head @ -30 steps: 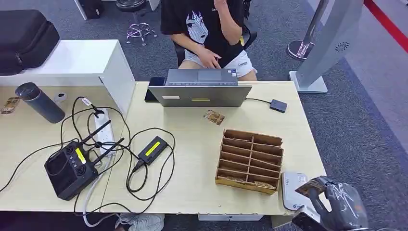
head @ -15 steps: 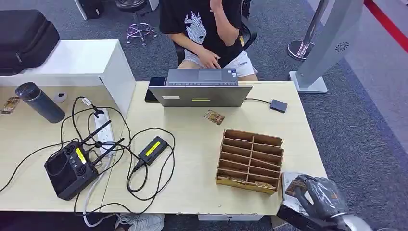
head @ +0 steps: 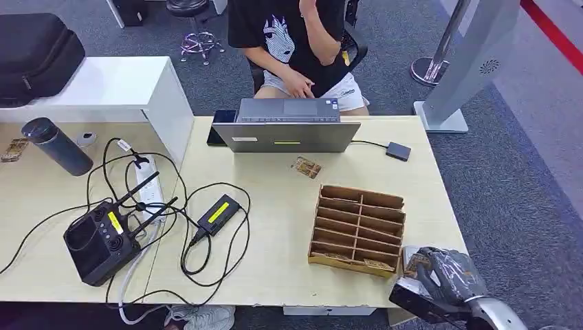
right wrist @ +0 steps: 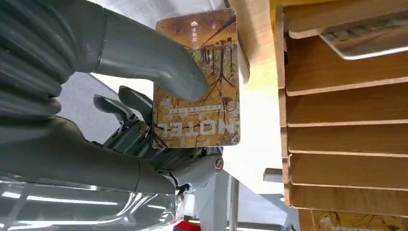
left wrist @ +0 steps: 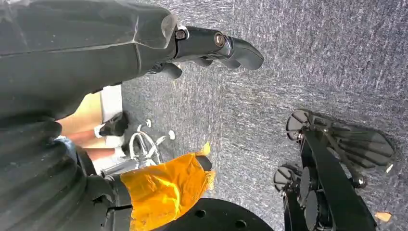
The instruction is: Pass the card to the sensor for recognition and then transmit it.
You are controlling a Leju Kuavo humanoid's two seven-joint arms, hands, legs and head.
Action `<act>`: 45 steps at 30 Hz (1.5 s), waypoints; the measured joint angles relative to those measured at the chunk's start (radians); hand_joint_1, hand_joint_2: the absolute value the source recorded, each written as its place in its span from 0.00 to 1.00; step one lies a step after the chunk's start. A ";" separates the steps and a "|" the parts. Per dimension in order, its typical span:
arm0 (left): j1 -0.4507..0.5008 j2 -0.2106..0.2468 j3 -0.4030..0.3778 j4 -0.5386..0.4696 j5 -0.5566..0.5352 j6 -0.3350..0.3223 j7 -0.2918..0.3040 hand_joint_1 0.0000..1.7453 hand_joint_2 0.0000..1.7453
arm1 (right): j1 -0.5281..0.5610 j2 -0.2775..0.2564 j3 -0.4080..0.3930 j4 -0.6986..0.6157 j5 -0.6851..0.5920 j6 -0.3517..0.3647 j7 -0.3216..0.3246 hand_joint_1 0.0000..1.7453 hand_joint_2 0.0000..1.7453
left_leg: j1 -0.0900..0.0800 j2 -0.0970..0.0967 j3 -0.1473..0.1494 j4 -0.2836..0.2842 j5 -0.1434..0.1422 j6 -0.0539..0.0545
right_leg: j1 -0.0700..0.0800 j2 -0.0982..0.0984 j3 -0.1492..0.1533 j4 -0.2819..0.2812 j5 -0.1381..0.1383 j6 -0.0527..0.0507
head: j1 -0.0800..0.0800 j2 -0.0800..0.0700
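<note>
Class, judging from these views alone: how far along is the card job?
Done: the right hand already holds the card, thumb pressed on its face. In hand: it hovers at the white sensor beside the wooden rack. Left: recognition cannot be confirmed; passing it on remains.

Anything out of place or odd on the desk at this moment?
One card lies loose on the desk near the laptop, outside the wooden organizer. The cables on the left are tangled. Otherwise nothing stands out; the right hand holds its card flat.
</note>
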 joint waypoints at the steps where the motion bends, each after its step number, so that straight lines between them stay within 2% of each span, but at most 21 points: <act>1: 0.000 0.000 0.002 0.000 -0.002 0.000 0.000 0.00 1.00 | 0.000 0.000 0.000 0.000 -0.003 -0.002 0.002 1.00 1.00 | 0.000 0.000 0.000 0.000 0.000 0.000 | 0.000 0.000 0.000 0.000 0.000 0.000 | 0.000 0.000; 5: 0.000 0.000 0.017 0.000 -0.005 0.000 0.000 0.00 1.00 | 0.019 0.000 -0.011 -0.012 -0.012 -0.044 0.008 1.00 1.00 | 0.000 0.000 0.000 0.000 0.000 0.000 | 0.000 0.000 0.000 0.000 0.000 0.000 | 0.000 0.000; 10: 0.000 -0.005 0.032 0.000 -0.008 0.000 0.000 0.00 1.00 | 0.072 0.003 -0.056 -0.077 -0.021 -0.199 -0.026 1.00 1.00 | 0.000 0.000 0.000 0.000 0.000 0.000 | 0.000 0.000 0.000 0.000 0.000 0.000 | 0.000 0.000; 14: -0.001 -0.012 0.041 0.000 0.003 0.008 0.000 0.00 1.00 | 0.128 0.013 -0.099 -0.142 -0.035 -0.269 -0.015 1.00 1.00 | 0.000 0.000 0.000 0.000 0.000 0.000 | 0.000 0.000 0.000 0.000 -0.001 0.000 | 0.000 0.000; 17: -0.002 -0.017 0.045 0.000 0.003 0.010 0.000 0.00 1.00 | 0.155 0.035 -0.124 -0.185 -0.034 -0.321 -0.019 1.00 1.00 | 0.000 0.000 0.000 0.000 -0.001 0.000 | 0.000 0.000 0.000 0.000 -0.001 0.000 | 0.000 0.000; 20: -0.003 -0.019 0.046 0.000 -0.013 0.007 0.000 0.00 1.00 | 0.150 0.086 -0.122 -0.209 0.016 -0.379 -0.050 1.00 1.00 | 0.000 0.001 0.000 0.000 -0.001 0.000 | 0.000 0.001 0.000 0.000 -0.001 0.000 | 0.000 0.000; 24: -0.006 -0.019 0.046 0.000 -0.061 -0.005 0.000 0.00 1.00 | 0.056 0.184 -0.028 -0.205 0.095 -0.391 -0.096 1.00 1.00 | 0.001 0.005 0.001 -0.001 0.000 -0.001 | 0.001 0.005 0.000 0.001 0.001 -0.001 | 0.000 0.000; 28: -0.016 -0.014 0.046 0.000 -0.098 -0.020 0.000 0.00 1.00 | -0.115 0.268 0.098 -0.174 0.089 -0.416 -0.076 1.00 1.00 | 0.001 0.007 0.001 -0.001 0.002 -0.004 | 0.001 0.006 0.000 0.002 0.002 -0.004 | 0.000 0.000; 30: -0.016 -0.007 0.046 0.000 -0.112 -0.037 0.000 0.00 1.00 | -0.231 0.309 0.147 -0.151 0.029 -0.397 -0.063 1.00 1.00 | 0.001 0.009 0.002 -0.001 0.003 -0.005 | 0.001 0.007 -0.001 0.003 0.004 -0.005 | 0.000 0.000; 32: -0.019 0.002 0.046 0.000 -0.125 -0.054 0.000 0.00 1.00 | -0.357 0.352 0.189 -0.113 -0.017 -0.332 -0.022 1.00 1.00 | 0.001 0.009 0.002 -0.001 0.005 -0.005 | 0.001 0.008 -0.001 0.003 0.005 -0.005 | 0.000 0.000; 34: -0.022 0.016 0.046 0.000 -0.140 -0.068 0.000 0.00 1.00 | -0.514 0.393 0.229 -0.048 -0.064 -0.205 0.067 1.00 1.00 | 0.001 0.009 0.001 -0.001 0.007 -0.005 | 0.001 0.009 -0.002 0.004 0.007 -0.005 | 0.000 0.000; 36: -0.025 0.031 0.044 0.000 -0.161 -0.092 0.000 0.00 1.00 | -0.699 0.443 0.266 0.078 -0.155 -0.040 0.164 1.00 1.00 | 0.002 0.010 0.000 -0.001 0.009 -0.006 | 0.001 0.010 -0.004 0.005 0.009 -0.006 | 0.001 0.000; 37: -0.027 0.040 0.043 0.000 -0.168 -0.101 0.000 0.00 1.00 | -0.781 0.470 0.277 0.154 -0.178 -0.011 0.172 1.00 1.00 | 0.002 0.009 -0.001 -0.001 0.011 -0.007 | 0.001 0.009 -0.006 0.005 0.010 -0.006 | 0.000 0.000; 41: -0.027 0.065 0.037 0.000 -0.183 -0.119 0.000 0.00 1.00 | -1.031 0.559 0.306 0.427 -0.203 0.018 0.204 1.00 1.00 | 0.002 0.003 -0.004 -0.001 0.014 -0.007 | 0.001 0.004 -0.007 0.005 0.011 -0.007 | 0.000 0.000; 45: -0.026 0.077 0.037 0.000 -0.183 -0.124 0.000 0.00 1.00 | -1.129 0.614 0.310 0.625 -0.267 0.034 0.187 1.00 1.00 | 0.002 0.000 -0.006 -0.001 0.014 -0.007 | 0.002 0.001 -0.007 0.005 0.011 -0.007 | 0.000 0.000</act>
